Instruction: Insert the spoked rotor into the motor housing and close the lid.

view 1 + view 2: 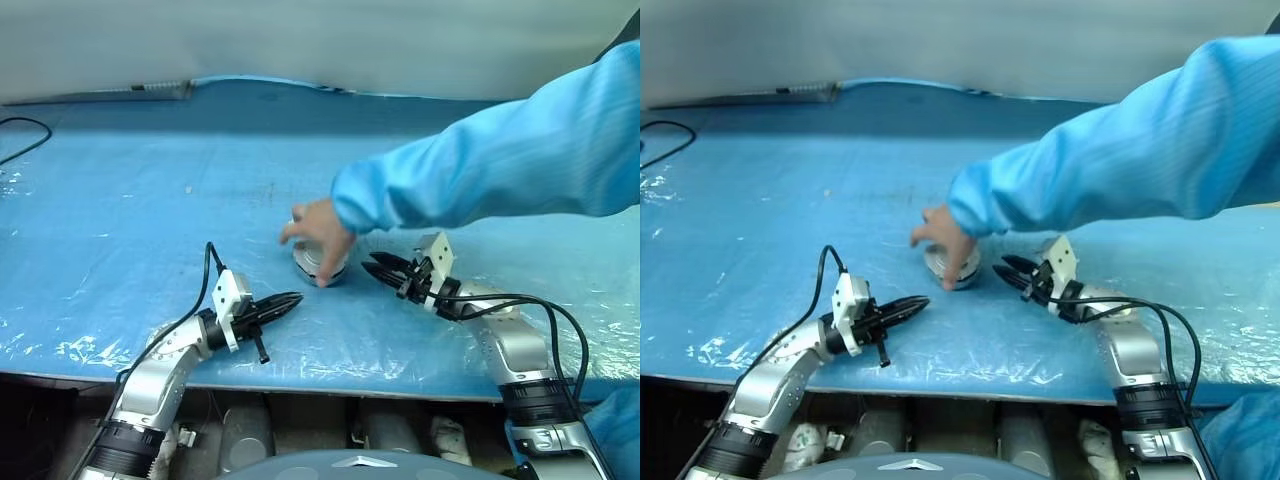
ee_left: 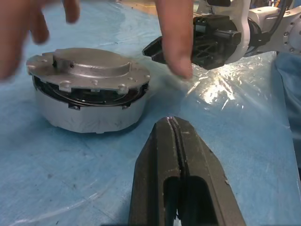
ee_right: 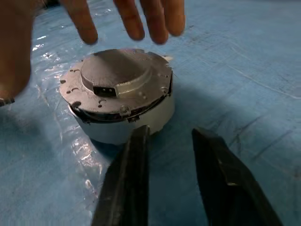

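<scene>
The motor housing (image 1: 322, 268) stands on the blue sheet between my two grippers. The lid (image 2: 89, 70) lies on top of it, slightly tilted, with a dark gap under its edge. The spoked rotor is hidden. A person's hand (image 1: 318, 235) hovers over the lid, fingers spread around it. My left gripper (image 1: 290, 300) is shut and points at the housing from the near left, a short way off. On the housing's right, my right gripper (image 3: 169, 132) is open, its fingertips close to the housing wall (image 3: 136, 125) but apart from it, with nothing between them.
The person's blue sleeve (image 1: 480, 170) reaches in from the right, above my right arm. A black cable (image 1: 25, 135) lies at the far left. The table's front edge (image 1: 300, 380) runs just behind both wrists. A grey wall closes the back.
</scene>
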You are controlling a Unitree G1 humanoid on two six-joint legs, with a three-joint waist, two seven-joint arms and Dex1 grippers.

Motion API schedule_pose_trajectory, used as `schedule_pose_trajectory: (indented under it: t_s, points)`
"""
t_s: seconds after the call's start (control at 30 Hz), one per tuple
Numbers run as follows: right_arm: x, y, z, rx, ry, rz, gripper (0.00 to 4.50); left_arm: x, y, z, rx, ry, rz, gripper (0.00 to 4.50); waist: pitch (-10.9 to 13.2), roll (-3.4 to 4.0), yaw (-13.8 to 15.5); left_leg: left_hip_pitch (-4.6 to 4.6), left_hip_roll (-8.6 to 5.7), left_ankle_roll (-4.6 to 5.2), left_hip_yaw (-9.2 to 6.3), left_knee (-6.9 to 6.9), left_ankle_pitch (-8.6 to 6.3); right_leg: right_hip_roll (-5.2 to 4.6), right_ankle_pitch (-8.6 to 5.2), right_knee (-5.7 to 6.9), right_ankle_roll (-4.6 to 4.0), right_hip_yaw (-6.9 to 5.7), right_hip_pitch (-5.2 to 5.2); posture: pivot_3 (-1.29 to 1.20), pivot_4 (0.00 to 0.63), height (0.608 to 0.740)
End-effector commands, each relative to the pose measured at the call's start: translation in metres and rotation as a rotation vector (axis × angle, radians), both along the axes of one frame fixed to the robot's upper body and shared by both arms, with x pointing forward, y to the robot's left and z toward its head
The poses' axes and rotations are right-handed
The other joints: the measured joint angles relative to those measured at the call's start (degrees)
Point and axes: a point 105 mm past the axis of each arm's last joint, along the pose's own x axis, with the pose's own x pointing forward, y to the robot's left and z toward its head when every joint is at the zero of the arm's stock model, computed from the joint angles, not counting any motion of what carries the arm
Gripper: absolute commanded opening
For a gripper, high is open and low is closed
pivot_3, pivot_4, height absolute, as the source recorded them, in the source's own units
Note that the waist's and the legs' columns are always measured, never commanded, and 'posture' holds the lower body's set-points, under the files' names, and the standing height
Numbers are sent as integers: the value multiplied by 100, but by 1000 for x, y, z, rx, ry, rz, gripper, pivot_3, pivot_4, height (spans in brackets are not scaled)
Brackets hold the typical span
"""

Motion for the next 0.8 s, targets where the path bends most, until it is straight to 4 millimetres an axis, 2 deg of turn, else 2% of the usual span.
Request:
schedule_pose_trajectory:
  t_s: [0.03,0.17,0.8]
  points:
    - [0,0,15,1,-71,-4,2691,1,-2,3,-12,-36,-19,0,0,0,-10,0,0,0,0,-1,0,0,0,-1,0,0,0,0,150,740]
    - [2,0,15,-14,-91,-14,4149,2,-4,3,-11,-39,-28,0,0,0,-10,-3,-1,-2,0,-2,2,0,0,-2,0,0,-2,0,150,740]
    - [10,-3,9,-39,-97,-28,4149,0,3,-6,-7,-46,-29,0,-1,1,-10,-2,-1,1,0,0,0,0,0,0,0,0,-2,0,150,740]
